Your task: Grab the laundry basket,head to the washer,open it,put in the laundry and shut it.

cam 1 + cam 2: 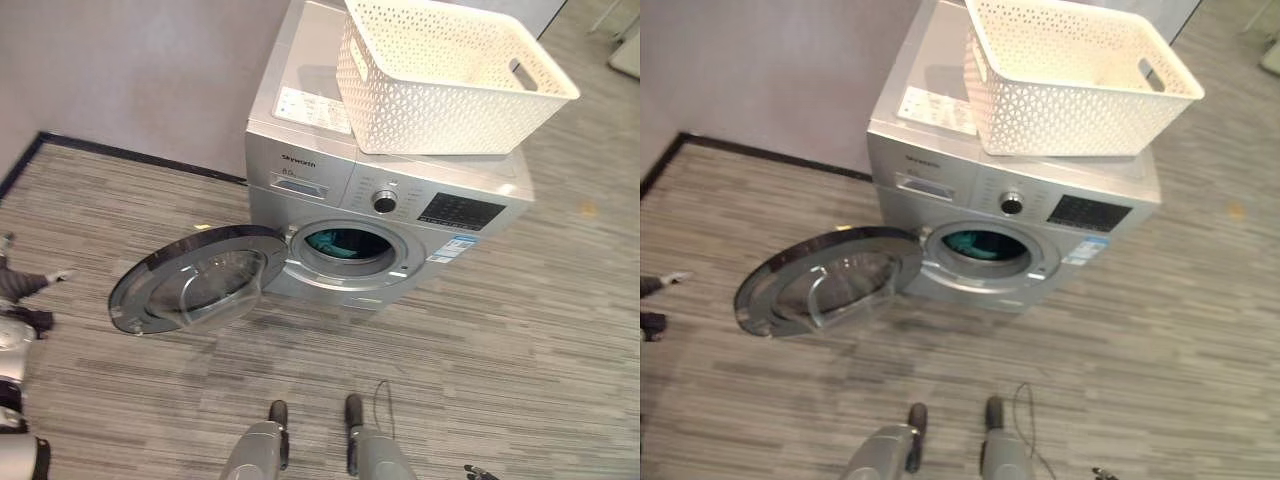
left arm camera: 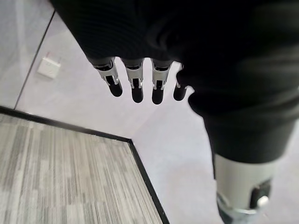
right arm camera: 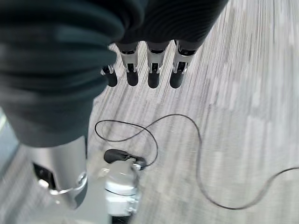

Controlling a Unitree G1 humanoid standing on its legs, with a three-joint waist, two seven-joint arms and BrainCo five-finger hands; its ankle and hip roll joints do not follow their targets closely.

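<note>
We are facing the washer (image 1: 385, 215): its door (image 1: 195, 278) is hanging wide open, teal laundry (image 1: 340, 242) is lying in the drum, the basket (image 1: 445, 75) is sitting on top. Our left hand (image 2: 140, 81) is raised and moving and our right hand (image 3: 149, 70) is hanging, both holding nothing. The door looks stiff and light; we judge pushing its outer rim best.

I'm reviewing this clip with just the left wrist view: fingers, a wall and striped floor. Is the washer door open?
Observer: Yes. In the left eye view the washer's round door is swung wide open toward the robot's left.
Operator: Where's the basket?
Observer: The white laundry basket sits on top of the washer, with nothing visible inside it.
Operator: Laundry loaded, then?
Observer: Something teal shows inside the drum.
Operator: Is the right hand holding anything?
Observer: No. In its wrist view the right hand hangs over the floor with straight fingers, holding nothing.
</note>
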